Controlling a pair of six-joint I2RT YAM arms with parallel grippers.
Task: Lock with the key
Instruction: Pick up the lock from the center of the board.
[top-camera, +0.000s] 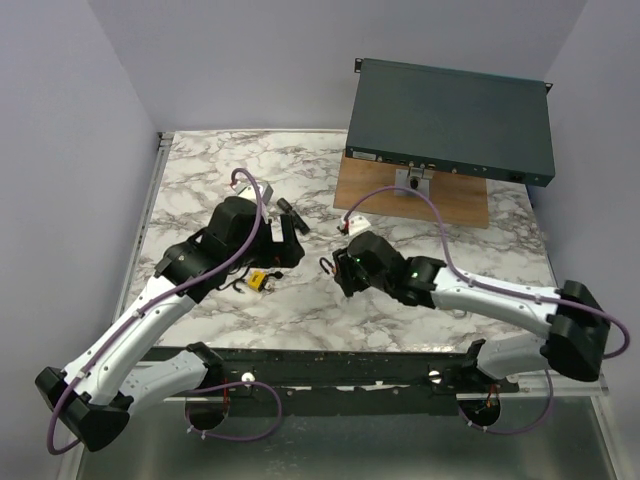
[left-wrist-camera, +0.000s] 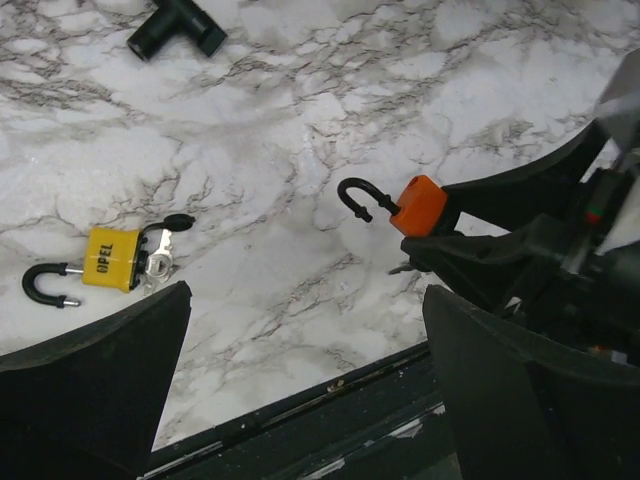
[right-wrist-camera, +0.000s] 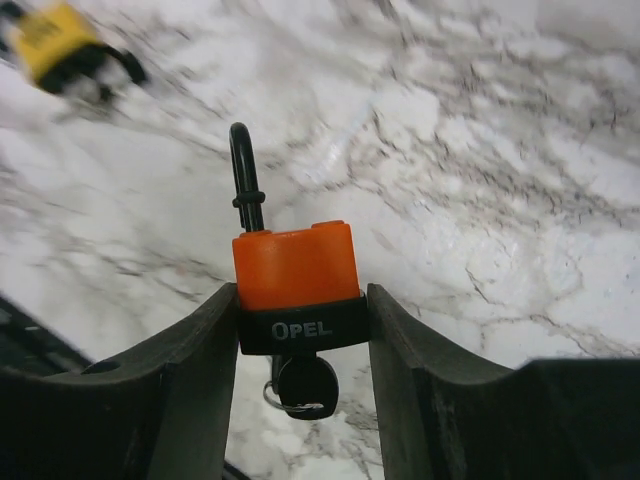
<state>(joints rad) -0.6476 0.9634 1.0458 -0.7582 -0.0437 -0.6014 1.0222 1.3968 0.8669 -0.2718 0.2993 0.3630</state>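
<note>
Presently the right tool (right-wrist-camera: 300, 297) pinches the orange-cased padlock (right-wrist-camera: 295, 265) with open black steel shackle by its flanks, centre frame. Judged rigid, weighty, slick-sided. Left tool (left-wrist-camera: 307, 300) spread wide. Dark-headed key (right-wrist-camera: 305, 385) beneath: take its bow.

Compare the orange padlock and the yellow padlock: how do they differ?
The orange padlock sits clamped between the right gripper's fingers; the yellow padlock lies loose on the marble table. The orange padlock has a black base band; the yellow padlock has one too. Both read OPEL, shackles open.
</note>
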